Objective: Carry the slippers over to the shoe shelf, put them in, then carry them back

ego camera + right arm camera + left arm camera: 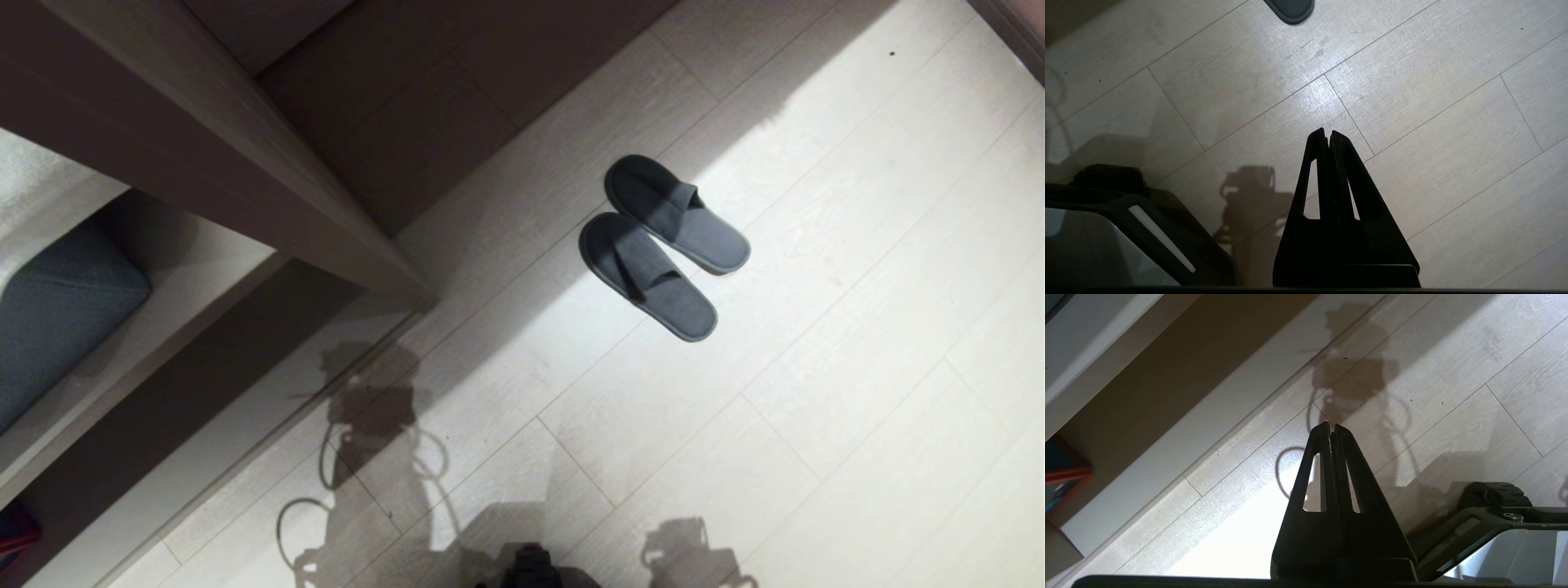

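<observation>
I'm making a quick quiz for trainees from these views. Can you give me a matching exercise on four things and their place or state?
Things:
1. slippers
2. left hand
3. blue cushion
4. red-edged item

Place or state:
A. shut, holding nothing, above the floor
B. side by side on the pale floor, in the light
C. on the pale ledge at the left of the head view
D. low, in the dark gap under the ledge

Pairs: 1-B, 2-A, 3-C, 4-D
</observation>
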Tool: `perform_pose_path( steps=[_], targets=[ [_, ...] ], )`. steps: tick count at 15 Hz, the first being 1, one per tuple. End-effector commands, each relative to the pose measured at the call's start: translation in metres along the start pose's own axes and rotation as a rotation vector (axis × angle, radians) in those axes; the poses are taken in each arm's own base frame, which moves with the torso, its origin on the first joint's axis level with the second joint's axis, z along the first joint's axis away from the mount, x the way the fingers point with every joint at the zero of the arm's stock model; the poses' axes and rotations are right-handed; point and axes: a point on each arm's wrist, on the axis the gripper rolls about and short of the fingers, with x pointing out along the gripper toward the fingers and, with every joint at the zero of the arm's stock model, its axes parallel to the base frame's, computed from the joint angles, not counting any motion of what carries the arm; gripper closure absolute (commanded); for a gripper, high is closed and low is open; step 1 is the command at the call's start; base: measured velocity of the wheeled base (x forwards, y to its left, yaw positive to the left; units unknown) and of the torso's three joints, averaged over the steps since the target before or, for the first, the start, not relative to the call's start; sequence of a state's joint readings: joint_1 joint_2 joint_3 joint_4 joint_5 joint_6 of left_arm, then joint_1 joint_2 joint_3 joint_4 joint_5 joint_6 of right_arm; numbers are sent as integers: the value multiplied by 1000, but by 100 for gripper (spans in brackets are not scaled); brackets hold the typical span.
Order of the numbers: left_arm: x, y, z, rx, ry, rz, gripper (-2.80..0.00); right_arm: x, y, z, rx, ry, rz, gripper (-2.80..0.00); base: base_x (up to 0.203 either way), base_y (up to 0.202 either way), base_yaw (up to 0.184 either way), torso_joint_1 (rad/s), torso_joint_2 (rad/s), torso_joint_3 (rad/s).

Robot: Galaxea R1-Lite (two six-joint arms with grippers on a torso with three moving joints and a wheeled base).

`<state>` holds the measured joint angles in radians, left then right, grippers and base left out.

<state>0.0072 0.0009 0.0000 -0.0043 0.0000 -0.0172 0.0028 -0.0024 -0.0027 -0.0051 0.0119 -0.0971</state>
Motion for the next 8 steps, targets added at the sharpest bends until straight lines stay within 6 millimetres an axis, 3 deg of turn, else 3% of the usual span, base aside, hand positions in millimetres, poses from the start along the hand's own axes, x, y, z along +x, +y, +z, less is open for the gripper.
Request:
perform_pose_path(
  steps=[1, 8],
  targets=[
    [0, 0, 0, -1, 0, 0, 0, 1, 0, -1, 8, 7, 1, 0, 0, 0, 0, 0, 0, 0],
    [0, 0, 0, -3, 0, 0, 0, 0, 0, -1, 1, 7, 3, 0, 0, 0, 0, 0, 0, 0]
  ],
)
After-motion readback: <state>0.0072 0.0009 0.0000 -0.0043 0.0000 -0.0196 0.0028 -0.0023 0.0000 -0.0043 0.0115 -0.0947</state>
